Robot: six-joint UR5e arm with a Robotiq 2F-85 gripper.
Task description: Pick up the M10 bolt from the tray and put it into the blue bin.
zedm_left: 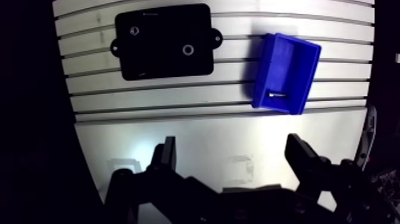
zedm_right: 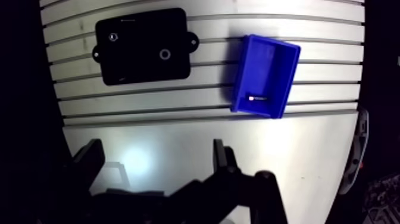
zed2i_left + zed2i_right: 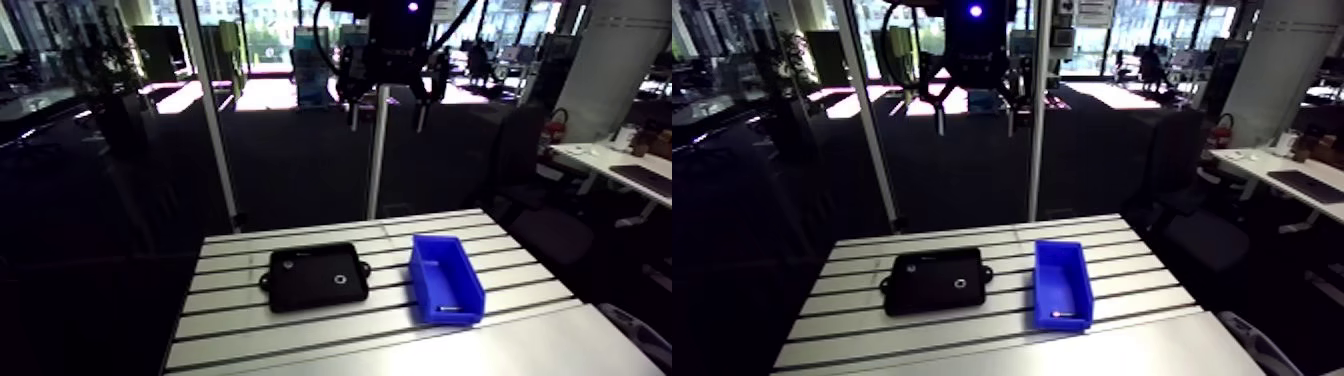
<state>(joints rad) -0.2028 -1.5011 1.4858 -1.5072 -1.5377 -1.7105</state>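
The arm holds its pincer (image 1: pixel 231 143) high above the desk (image 1: pixel 178 95), well clear of everything on it. In the wrist view the two fingers (image 1: pixel 168 156) stand spread wide with nothing between them, only the smooth, pale strip of the desk showing far below the gap. Out ahead of the pincer, on the slotted part of the desk, lies a flat black tray (image 1: pixel 161 62) with small tabs at its sides. Beside it, with a stretch of bare slats in between, sits the blue bin (image 1: pixel 294 59), its long sides running across the slots. The M10 bolt (image 1: pixel 275 93) is inside the bin: a small bright piece lying flat on the blue floor, close to the end wall that faces the smooth strip. The arm view shows the same glint at the near end of the bin. On the tray I can make out a small pale ring (image 1: pixel 188 50) towards the side nearer the bin, and a smaller light spot (image 1: pixel 136 30) near the far opposite corner. Both are too small for me to tell what they are. A bright patch of light falls on the smooth strip, under the pincer.
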